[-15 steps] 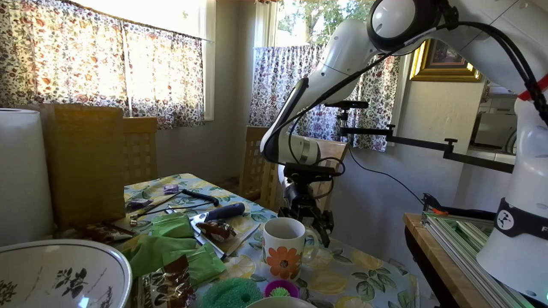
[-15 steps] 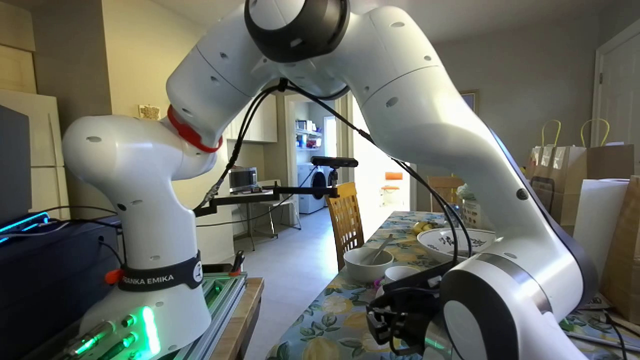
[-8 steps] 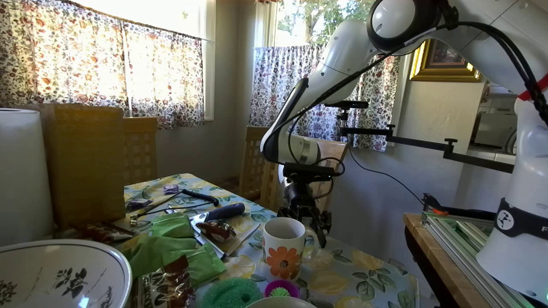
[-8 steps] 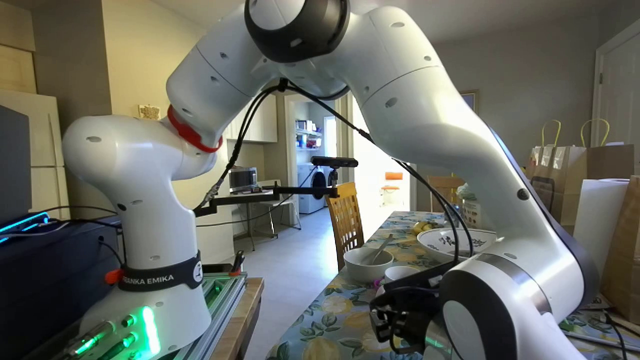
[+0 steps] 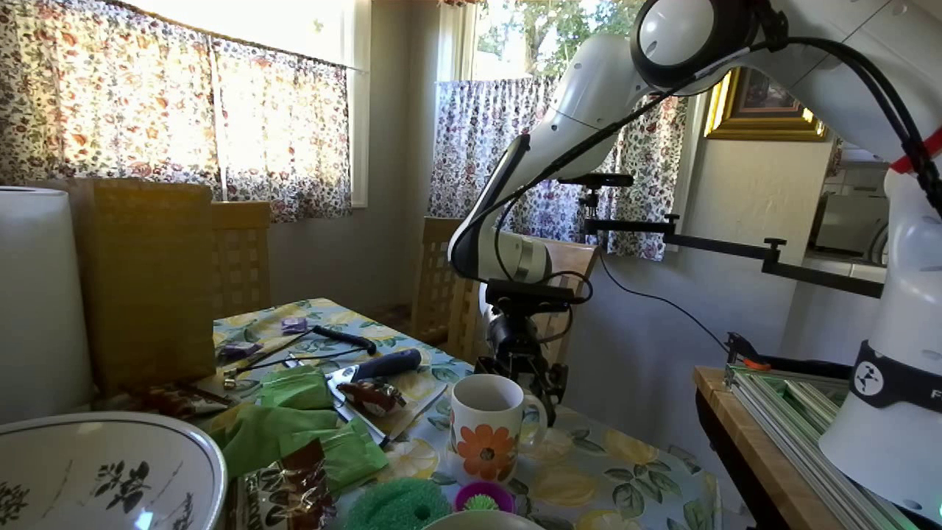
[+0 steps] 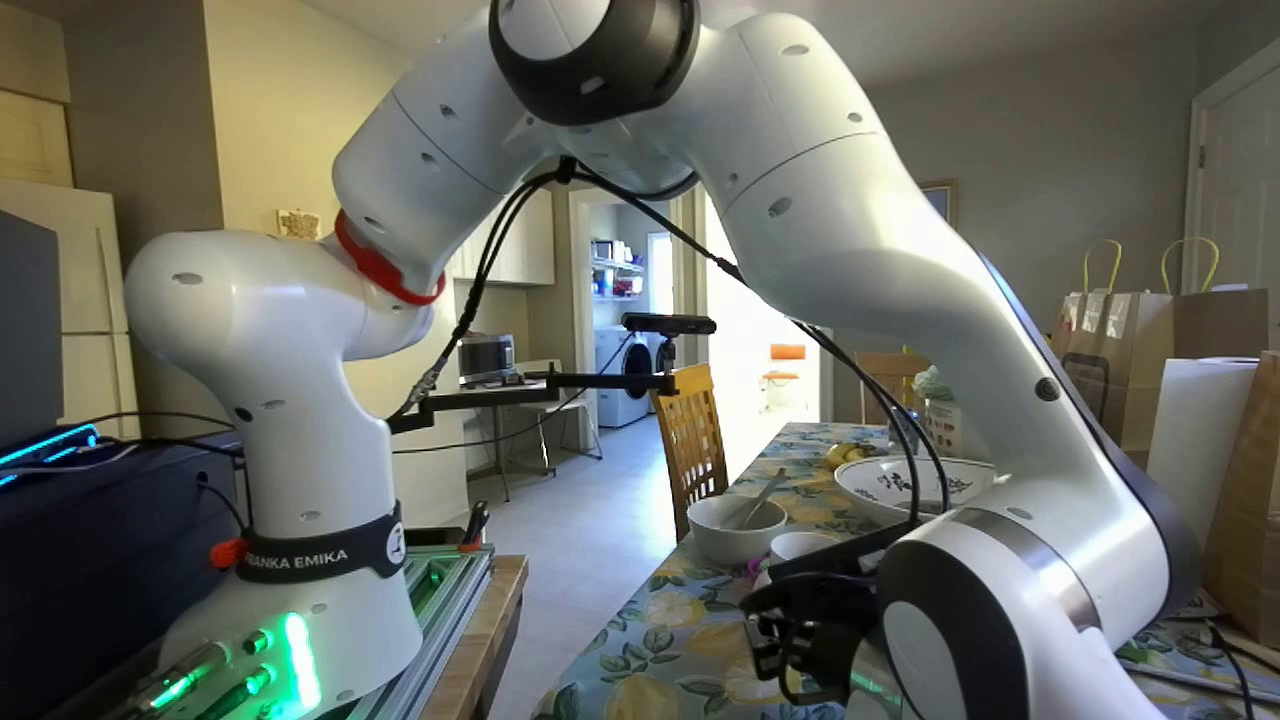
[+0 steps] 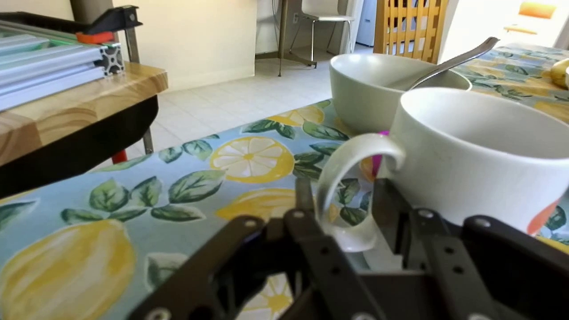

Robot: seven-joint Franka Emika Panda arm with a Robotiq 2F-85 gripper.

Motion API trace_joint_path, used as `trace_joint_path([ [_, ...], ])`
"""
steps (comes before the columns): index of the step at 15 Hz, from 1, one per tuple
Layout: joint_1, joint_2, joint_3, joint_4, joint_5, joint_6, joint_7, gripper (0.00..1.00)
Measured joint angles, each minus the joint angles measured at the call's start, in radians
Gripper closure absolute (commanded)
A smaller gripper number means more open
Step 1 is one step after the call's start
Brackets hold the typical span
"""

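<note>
A white mug [image 7: 471, 178] with an orange flower stands upright on the lemon-print tablecloth, seen also as the mug [image 5: 467, 419] in an exterior view. My gripper [image 7: 341, 191] is partly open around the mug's handle [image 7: 340, 166], low over the table. The left finger [image 7: 304, 195] lies along the handle's outer side; whether it touches I cannot tell. Between the handle's outer curve and the right finger [image 7: 386, 206], beside the mug's wall, a gap shows. In an exterior view the mug hides part of the gripper [image 5: 526, 379]; elsewhere the black gripper [image 6: 785, 650] partly covers the mug [image 6: 800, 546].
Behind the mug is a white bowl [image 7: 358, 95] with a spoon [image 7: 455, 62]. A magenta item [image 5: 483, 497], green sponge [image 5: 397, 504], green wrappers [image 5: 294, 430], blue-handled tool [image 5: 386, 364] and patterned bowl [image 5: 110, 471] surround it. A wooden bench [image 7: 84, 104] borders the table.
My gripper's fingers have come closer together around the handle. In an exterior view the visible finger has moved left toward the mug, which seems shifted very slightly left. The arm is nearly still.
</note>
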Motion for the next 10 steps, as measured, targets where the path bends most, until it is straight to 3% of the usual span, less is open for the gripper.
trace_joint_path([
  [3,0.000,0.000,0.000,-0.006,0.014,0.000,0.002,0.53],
  [10,0.000,0.000,0.000,-0.025,0.041,-0.004,0.005,0.59],
])
